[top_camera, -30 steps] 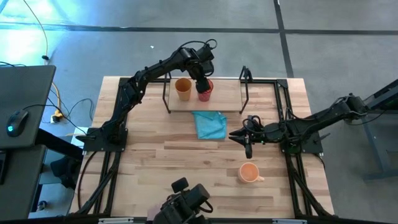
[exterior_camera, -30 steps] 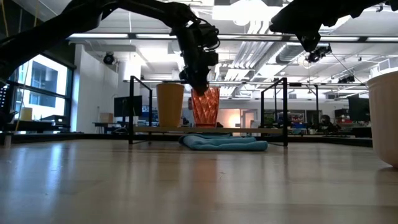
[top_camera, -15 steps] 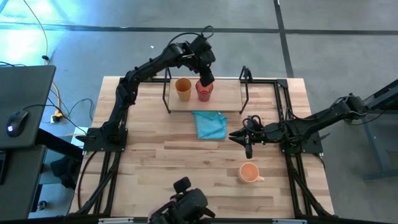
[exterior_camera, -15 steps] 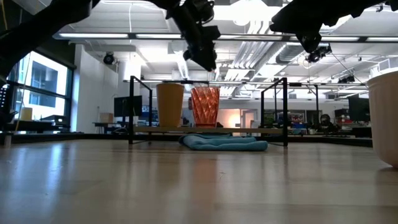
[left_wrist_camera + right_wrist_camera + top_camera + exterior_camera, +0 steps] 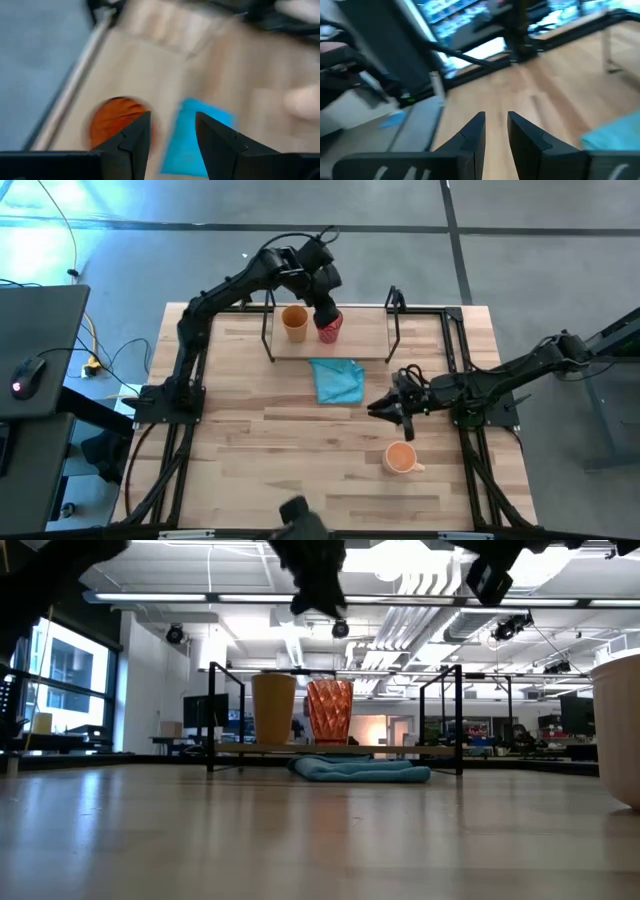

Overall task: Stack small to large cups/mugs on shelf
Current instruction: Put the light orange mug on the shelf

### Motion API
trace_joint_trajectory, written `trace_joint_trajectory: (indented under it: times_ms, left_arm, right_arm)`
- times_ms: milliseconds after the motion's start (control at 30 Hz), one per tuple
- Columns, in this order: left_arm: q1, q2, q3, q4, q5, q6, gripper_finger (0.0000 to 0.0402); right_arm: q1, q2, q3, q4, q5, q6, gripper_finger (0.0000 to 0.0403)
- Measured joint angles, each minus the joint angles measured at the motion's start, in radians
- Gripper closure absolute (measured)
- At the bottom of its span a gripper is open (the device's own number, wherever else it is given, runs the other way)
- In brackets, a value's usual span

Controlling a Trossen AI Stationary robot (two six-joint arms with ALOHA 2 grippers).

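Left tool (image 5: 327, 292): hangs above the shelf (image 5: 360, 332), its fingers spread with nothing between them; the dark red ribbed cup (image 5: 329, 326) stands free just below it.
Right tool (image 5: 398, 412): hovers over the tabletop (image 5: 250, 440), fingers only a narrow gap apart and holding nothing.
Orange mug (image 5: 401, 457): near the right tool, on the side away from the shelf, upright on the tabletop, its handle pointing away from the left arm.
Mustard-tan tumbler (image 5: 294, 323): on the shelf just beside the ribbed cup, on the far side of it from the right tool; the low view shows the two apart, not touching.
Blue cloth (image 5: 338, 380): lies crumpled between the shelf and the right tool, clear of the mug.
Stage, by judgement: two cups are on the shelf; the mug is the one left to bring.
How the mug will handle: likely stiff, light and empty, with a smooth wall that could slip in a loose pinch.
Where to hold: pinching the rim wall, one finger inside and one outside, looks surest; the handle is a narrower target.
Risk: the mug is wider than the cups, so it could clip the wire posts on the way in.
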Motion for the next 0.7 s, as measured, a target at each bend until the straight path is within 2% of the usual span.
trace_joint_trajectory:
  times_ms: [167,300,433,600,700]
  left_arm:
    - [-0.081,-0.088,0.0,-0.002,0.095,-0.006,0.0259]
    - [-0.171,-0.14,0.001,-0.034,0.133,-0.006,0.0259]
    - [-0.28,-0.156,0.001,-0.078,0.135,-0.006,0.0259]
    - [-0.415,-0.156,-0.017,-0.135,0.144,0.001,0.0259]
    - [-0.488,-0.154,-0.064,-0.116,0.151,0.019,0.0259]
  right_arm:
    - [0.0,-0.025,0.0,0.014,-0.119,0.004,0.0332]
    - [0.001,-0.08,0.001,-0.034,-0.206,0.088,0.0332]
    - [0.009,-0.142,0.045,-0.243,-0.281,0.198,0.0332]
    - [0.096,-0.191,0.105,-0.545,-0.297,0.306,0.0332]
    - [0.167,-0.205,0.126,-0.654,-0.295,0.399,0.0332]
